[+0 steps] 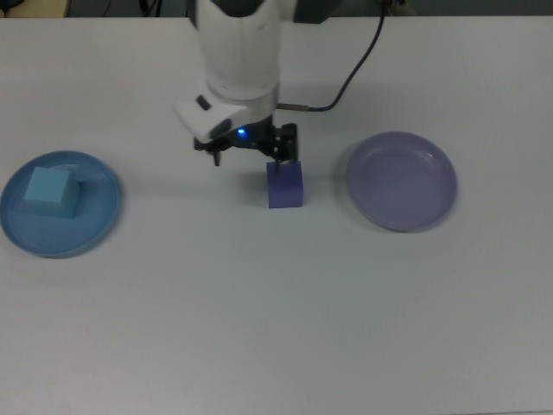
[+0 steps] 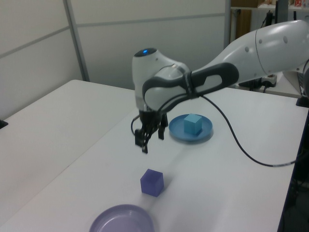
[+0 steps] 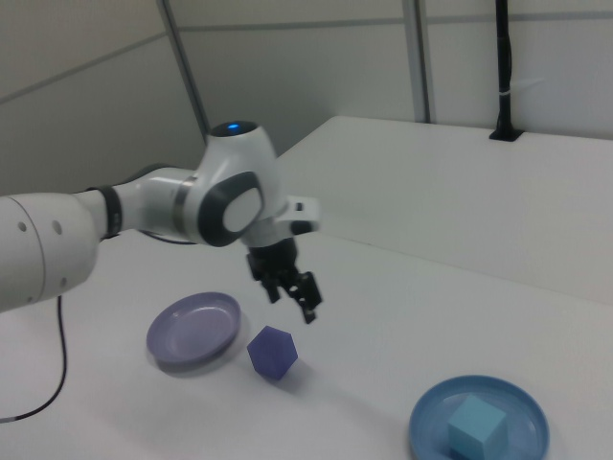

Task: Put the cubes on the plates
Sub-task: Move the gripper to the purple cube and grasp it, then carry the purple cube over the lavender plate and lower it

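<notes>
Violet cube (image 1: 285, 185) sits bare mid-surface, near the lavender plate (image 1: 402, 181) and well apart from the blue plate (image 1: 59, 205) carrying the turquoise cube (image 1: 50, 191); tool (image 2: 148, 138), fingers parted and empty, hovers above it—judgement: centre over cube, descend squarely before closing.

A big white counter (image 2: 231, 193) sits beside a second white table (image 2: 53, 121). Grey panel walls (image 2: 145, 43) stand behind.
</notes>
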